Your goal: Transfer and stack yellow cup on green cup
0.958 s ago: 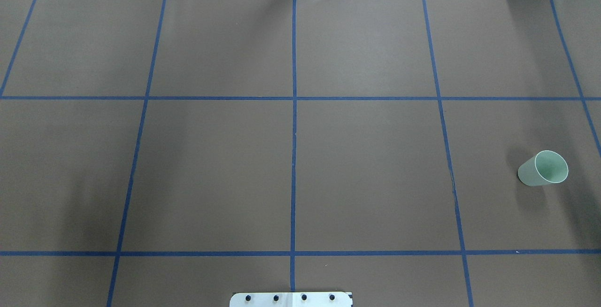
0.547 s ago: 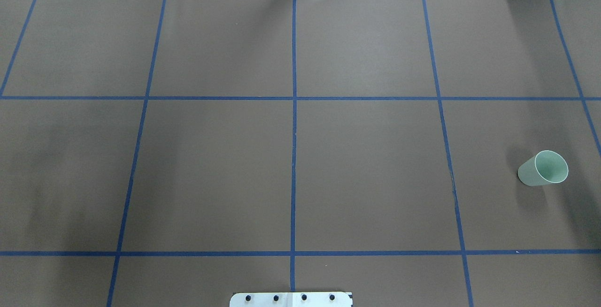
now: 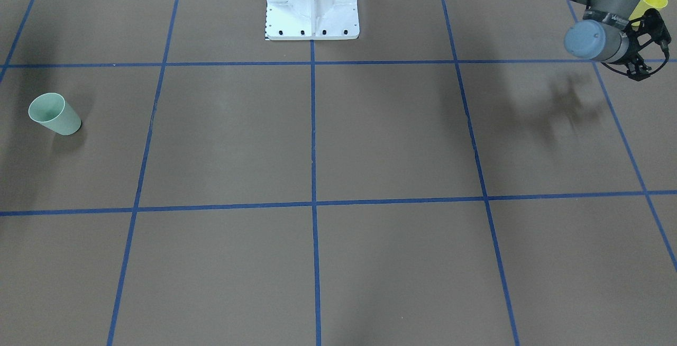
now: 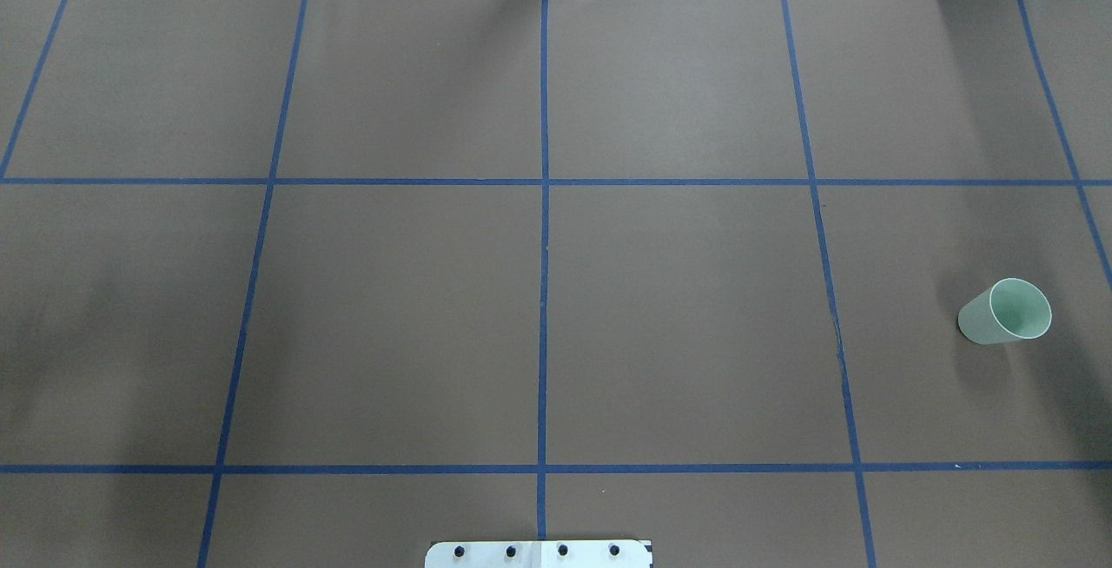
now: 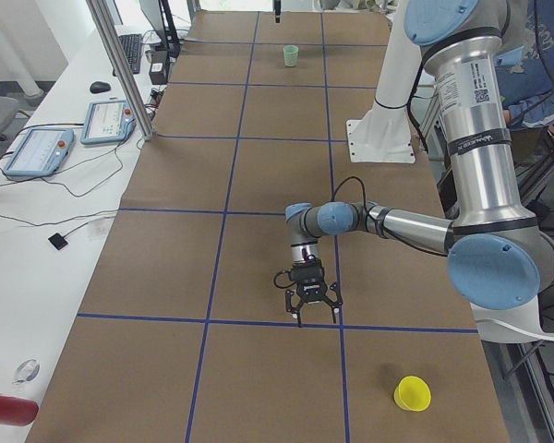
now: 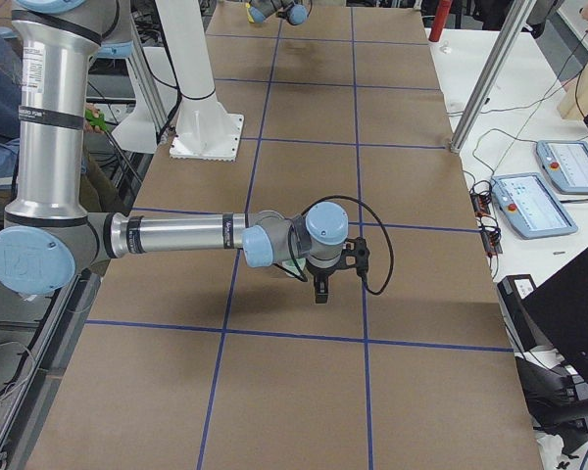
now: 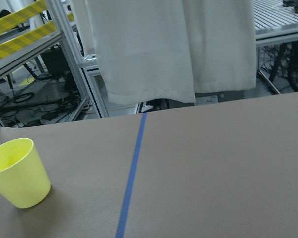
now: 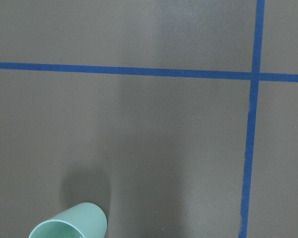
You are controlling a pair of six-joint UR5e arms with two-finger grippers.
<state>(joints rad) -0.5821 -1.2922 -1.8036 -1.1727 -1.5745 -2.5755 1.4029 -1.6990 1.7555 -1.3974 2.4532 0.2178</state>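
- Spanning every view, the tabletop is covered in brown paper and ruled into squares by blue tape.
- left arm: reached out low over the tabletop at the robot's left end.
- right arm: stretched out over the opposite end.
- left gripper: tilted nearly sideways above the tabletop, fingers apart, nothing held. It is placed near the yellow cup but not touching it.
- right gripper: shown from the side views only, its fingers apart.
- yellow cup: stood upright, mouth up, at the left end, ungrasped.
- green cup: stood upright at the right end, well apart from the yellow cup, with nothing seen inside.
- Progress: judged to be at the approach. No step is completed, and the grasp, the carry across and the nesting are all left.
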